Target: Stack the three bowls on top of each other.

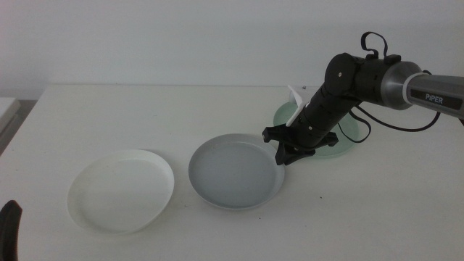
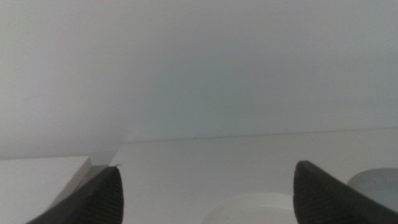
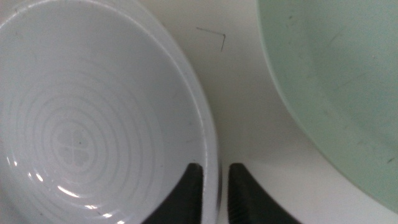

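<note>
While right gripper (image 3: 216, 190) pinches grey bowl (image 3: 81, 118) rim, nothing inside

The right arm covers much of the mint green bowl (image 1: 348, 135) in the middle view; only its far rim and right side show. In the right wrist view this bowl (image 3: 329, 87) is cut off by the picture's edges, and so is the grey bowl (image 3: 81, 118). The right gripper (image 1: 288, 150) hides the part of the grey bowl's rim it clamps. The left gripper (image 1: 9, 230) shows only as a dark sliver at the middle view's bottom edge. In the left wrist view, the white bowl (image 2: 252, 208) shows only a blurred rim between the parted jaws.
</note>
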Controlling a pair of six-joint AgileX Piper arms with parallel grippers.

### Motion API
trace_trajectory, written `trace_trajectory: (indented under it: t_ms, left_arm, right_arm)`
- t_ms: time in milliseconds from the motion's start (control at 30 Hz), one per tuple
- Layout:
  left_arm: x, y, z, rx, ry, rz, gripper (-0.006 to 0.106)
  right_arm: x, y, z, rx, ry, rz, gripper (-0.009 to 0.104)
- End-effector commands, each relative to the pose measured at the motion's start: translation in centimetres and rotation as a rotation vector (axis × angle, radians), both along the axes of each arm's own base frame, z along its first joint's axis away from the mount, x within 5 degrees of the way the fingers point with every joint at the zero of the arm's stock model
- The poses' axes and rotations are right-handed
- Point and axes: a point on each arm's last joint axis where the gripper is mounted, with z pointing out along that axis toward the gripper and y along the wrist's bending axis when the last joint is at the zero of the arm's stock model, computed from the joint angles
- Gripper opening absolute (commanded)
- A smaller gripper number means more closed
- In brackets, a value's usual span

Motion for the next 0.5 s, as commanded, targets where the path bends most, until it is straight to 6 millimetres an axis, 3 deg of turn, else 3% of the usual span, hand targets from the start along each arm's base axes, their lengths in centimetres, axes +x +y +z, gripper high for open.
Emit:
trace_trajectory:
  t_ms: [0,100,200,333,467]
  left_arm:
    - [0.0,0.0,0.2,0.0,-0.02,0.001,0.094]
    - [0.0,0.0,0.2,-0.005,-0.02,0.001,0.094]
    - [0.0,0.0,0.2,-0.005,-0.02,0.001,0.094]
    - [0.0,0.0,0.2,-0.005,-0.02,0.001,0.094]
    - [0.0,0.0,0.2,-0.005,-0.02,0.001,0.094]
  right_arm:
    - [0.0,0.1,0.5,-0.001,-0.013,0.02,0.016]
    - [0.0,0.1,0.5,-0.003,-0.026,0.042,0.028]
    - [0.4,-0.2,2.0,0.0,-0.04,0.049,0.048]
    - [1.7,-2.2,7.4,-0.004,-0.101,0.059,0.073]
    - [2.9,-6.5,14.9,-0.015,-0.233,-0.045,0.077]
